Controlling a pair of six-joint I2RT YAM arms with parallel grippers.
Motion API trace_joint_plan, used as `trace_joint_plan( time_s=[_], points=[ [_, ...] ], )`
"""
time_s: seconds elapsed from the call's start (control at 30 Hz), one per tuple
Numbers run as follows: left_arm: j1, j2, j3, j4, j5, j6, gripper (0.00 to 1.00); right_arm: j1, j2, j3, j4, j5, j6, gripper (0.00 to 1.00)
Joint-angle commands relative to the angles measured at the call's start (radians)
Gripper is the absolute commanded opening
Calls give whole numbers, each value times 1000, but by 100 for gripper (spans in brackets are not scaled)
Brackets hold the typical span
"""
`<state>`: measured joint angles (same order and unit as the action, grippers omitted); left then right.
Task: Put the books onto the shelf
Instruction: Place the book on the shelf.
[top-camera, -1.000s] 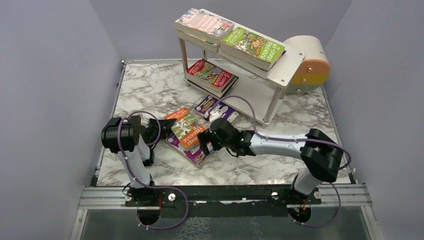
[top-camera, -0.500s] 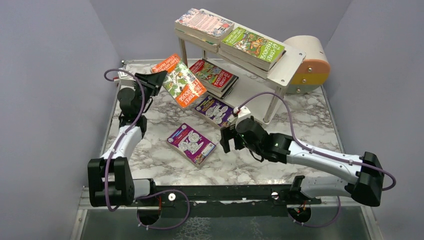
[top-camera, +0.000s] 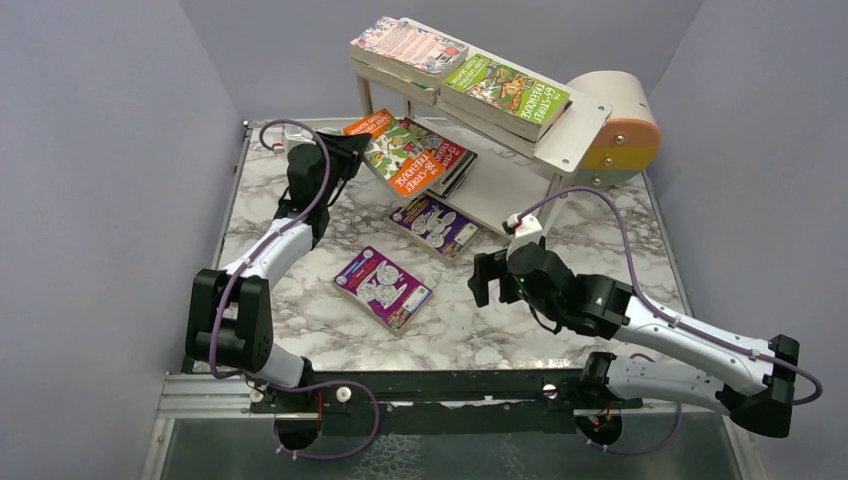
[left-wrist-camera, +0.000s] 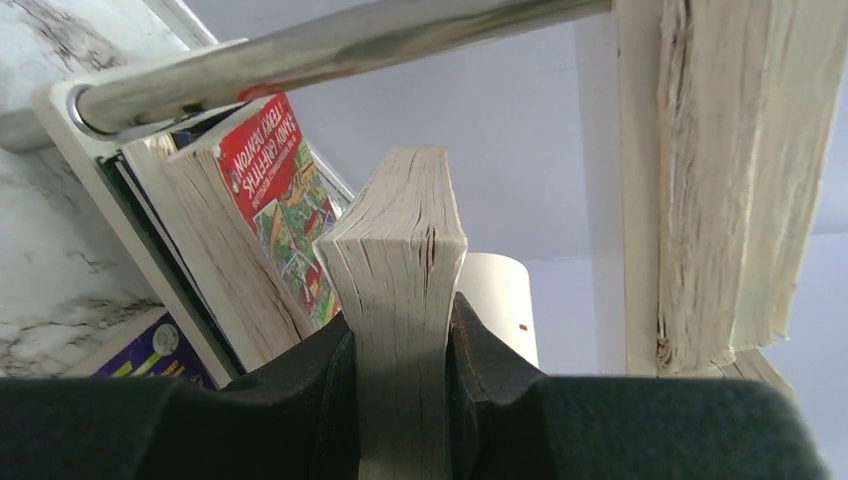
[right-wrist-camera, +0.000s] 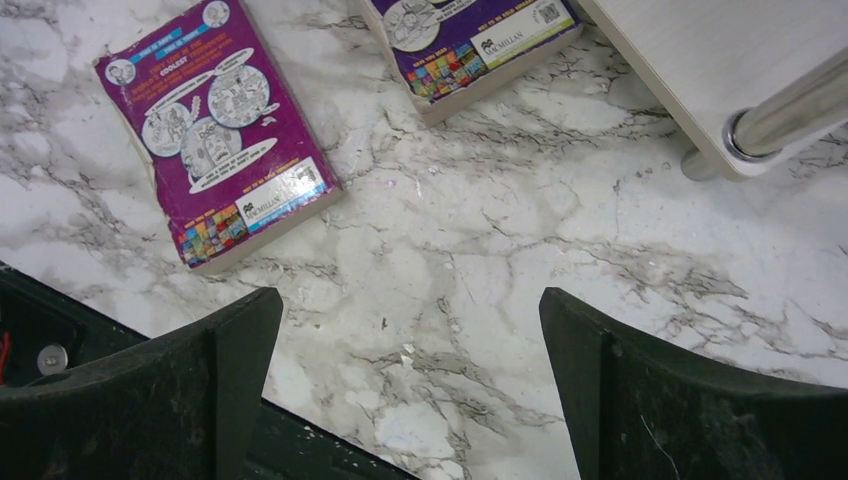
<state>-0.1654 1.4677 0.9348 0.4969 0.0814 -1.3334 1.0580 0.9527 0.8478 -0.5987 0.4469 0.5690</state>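
Left pincer (top-camera: 343, 158) pinches a thick orange-and-green paperback book (top-camera: 405, 162), tilted at the lower tier of the pale wooden two-tier shelf (top-camera: 562, 140), just over a red-covered book (left-wrist-camera: 275, 170) lying there. Right pincer (top-camera: 488, 281) hangs spread wide over the marble counter (top-camera: 290, 200) in front of the shelf, near two purple paperbacks (top-camera: 383, 287).
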Motion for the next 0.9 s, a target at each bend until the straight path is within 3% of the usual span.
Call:
trace_joint_plan(
  time_s=[0.0,0.57,0.87],
  points=[
    [-48,23,77,66,-114,-52,0,-3,-30,1,-87,73,32,100],
    [-357,50,74,149,-413,-87,0,-3,-220,90,-252,234,83,99],
    [-532,68,66,195,-665,-77,0,-4,-271,152,-290,358,52,98]
  ],
)
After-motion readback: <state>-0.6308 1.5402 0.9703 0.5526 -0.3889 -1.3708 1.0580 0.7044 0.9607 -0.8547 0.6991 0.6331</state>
